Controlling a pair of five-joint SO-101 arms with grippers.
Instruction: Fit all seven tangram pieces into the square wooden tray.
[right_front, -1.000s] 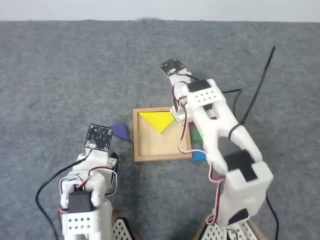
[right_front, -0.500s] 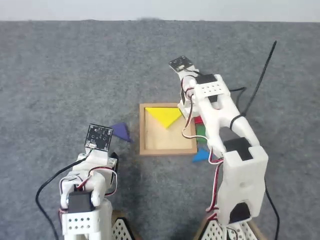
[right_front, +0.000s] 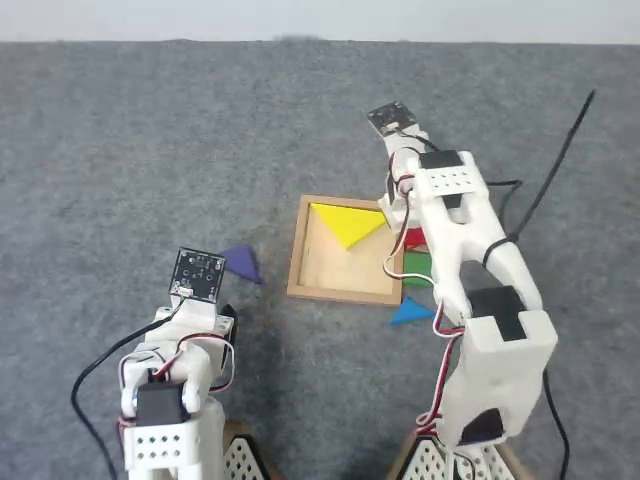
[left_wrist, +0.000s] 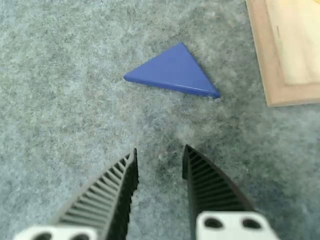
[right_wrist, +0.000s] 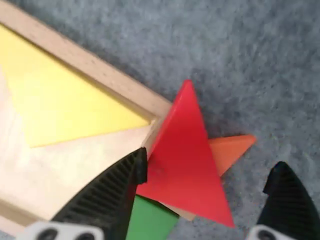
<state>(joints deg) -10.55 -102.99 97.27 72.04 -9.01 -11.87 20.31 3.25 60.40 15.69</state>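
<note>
Right wrist view shows the right gripper (right_wrist: 210, 169) spread wide around a red triangle (right_wrist: 182, 160) lying over the tray (right_wrist: 90, 62) corner; a yellow triangle (right_wrist: 65, 100) lies inside. The left gripper (left_wrist: 160, 162) hangs released near a blue triangle (left_wrist: 172, 75).

tray (right_front: 297, 246) tan | yellow triangle (right_front: 348, 221) | red triangle (right_wrist: 186, 162) | carpet (right_front: 150, 150) grey
</note>
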